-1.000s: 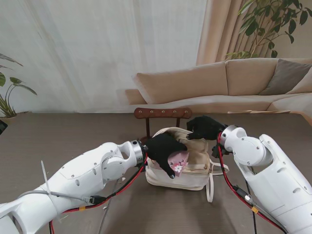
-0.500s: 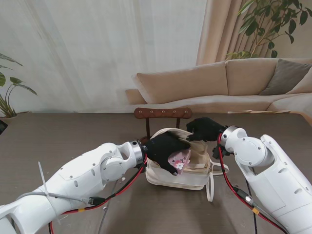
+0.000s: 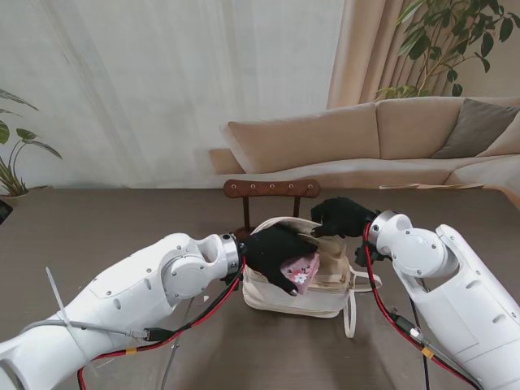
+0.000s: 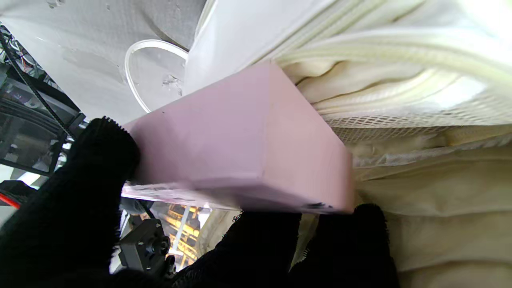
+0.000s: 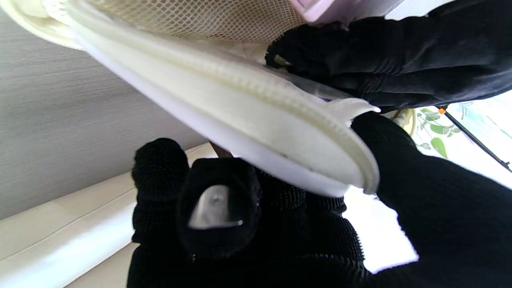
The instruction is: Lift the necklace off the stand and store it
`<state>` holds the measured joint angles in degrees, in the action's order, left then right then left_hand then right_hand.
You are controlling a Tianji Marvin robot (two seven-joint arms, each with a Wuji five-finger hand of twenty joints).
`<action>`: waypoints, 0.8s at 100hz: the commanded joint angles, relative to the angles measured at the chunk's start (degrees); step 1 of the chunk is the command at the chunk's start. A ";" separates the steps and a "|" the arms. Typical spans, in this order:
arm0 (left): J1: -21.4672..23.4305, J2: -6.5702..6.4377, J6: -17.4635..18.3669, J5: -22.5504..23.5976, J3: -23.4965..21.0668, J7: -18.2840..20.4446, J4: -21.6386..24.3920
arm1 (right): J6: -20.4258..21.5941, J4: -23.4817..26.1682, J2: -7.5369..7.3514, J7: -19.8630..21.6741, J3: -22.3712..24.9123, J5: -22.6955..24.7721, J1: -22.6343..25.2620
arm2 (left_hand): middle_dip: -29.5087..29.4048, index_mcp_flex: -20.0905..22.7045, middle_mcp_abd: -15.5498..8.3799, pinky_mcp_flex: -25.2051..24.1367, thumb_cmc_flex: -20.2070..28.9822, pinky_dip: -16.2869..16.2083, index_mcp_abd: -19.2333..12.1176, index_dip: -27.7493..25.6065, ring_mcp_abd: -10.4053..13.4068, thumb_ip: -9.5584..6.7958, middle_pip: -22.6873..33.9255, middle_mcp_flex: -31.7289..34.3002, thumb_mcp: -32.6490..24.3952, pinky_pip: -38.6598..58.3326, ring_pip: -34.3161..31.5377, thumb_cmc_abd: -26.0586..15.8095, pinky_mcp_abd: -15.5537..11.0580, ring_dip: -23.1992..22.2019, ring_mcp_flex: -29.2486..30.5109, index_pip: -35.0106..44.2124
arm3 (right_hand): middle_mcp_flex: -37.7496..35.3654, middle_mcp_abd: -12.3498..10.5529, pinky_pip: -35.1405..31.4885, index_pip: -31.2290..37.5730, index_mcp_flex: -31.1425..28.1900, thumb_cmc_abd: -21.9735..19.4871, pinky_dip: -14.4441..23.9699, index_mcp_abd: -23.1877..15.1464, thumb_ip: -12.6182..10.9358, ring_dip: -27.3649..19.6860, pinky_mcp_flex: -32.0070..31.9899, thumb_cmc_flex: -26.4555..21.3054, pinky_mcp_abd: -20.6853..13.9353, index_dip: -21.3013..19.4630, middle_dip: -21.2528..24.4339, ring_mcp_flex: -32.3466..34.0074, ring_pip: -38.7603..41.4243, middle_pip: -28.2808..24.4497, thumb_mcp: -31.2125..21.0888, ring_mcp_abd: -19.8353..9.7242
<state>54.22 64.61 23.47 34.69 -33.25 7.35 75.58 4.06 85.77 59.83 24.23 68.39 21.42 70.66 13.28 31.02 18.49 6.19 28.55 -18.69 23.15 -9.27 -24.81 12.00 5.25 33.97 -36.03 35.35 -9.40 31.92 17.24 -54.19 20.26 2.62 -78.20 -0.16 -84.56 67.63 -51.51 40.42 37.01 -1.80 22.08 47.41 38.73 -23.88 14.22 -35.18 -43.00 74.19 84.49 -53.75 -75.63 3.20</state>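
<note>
You see the cream bag [image 3: 302,276] mid-table, near side of the wooden stand [image 3: 271,189]; your right hand [image 3: 344,216] pinches its far rim open, your left hand [image 3: 275,251] clamps the pink floral box [image 3: 297,269] at the mouth; necklace hidden

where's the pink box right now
In the stand's view the pink box sits at table centre, held by the left robot hand over the cream bag's opening.
</note>
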 commanded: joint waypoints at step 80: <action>4.35 -2.08 0.41 3.99 -6.00 1.01 8.61 | 0.54 0.29 -0.13 1.63 -0.41 -0.51 0.40 | 0.86 4.70 -3.19 8.92 2.67 -6.68 -10.63 -3.91 0.12 -7.16 2.41 1.18 -5.01 -22.30 -1.90 -9.68 0.71 -2.68 1.82 7.03 | -4.92 1.13 -3.37 0.83 -1.30 -0.80 2.13 -3.67 -0.53 0.43 22.97 -3.11 1.44 -0.58 -0.28 1.12 0.75 -2.29 -3.34 -1.89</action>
<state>58.29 62.90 23.58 38.56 -38.28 7.44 82.01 4.38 85.79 59.66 24.79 68.32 20.84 70.68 12.91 33.87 16.41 14.49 30.78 -23.96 14.20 -12.41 -24.73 6.52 7.14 33.32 -39.28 16.36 -11.34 23.80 16.50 -54.62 19.86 8.89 -78.20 -0.15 -84.56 67.63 -51.51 40.42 37.01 -1.73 22.08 47.41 38.73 -23.88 14.23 -36.03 -43.03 74.19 84.49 -54.40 -75.63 3.25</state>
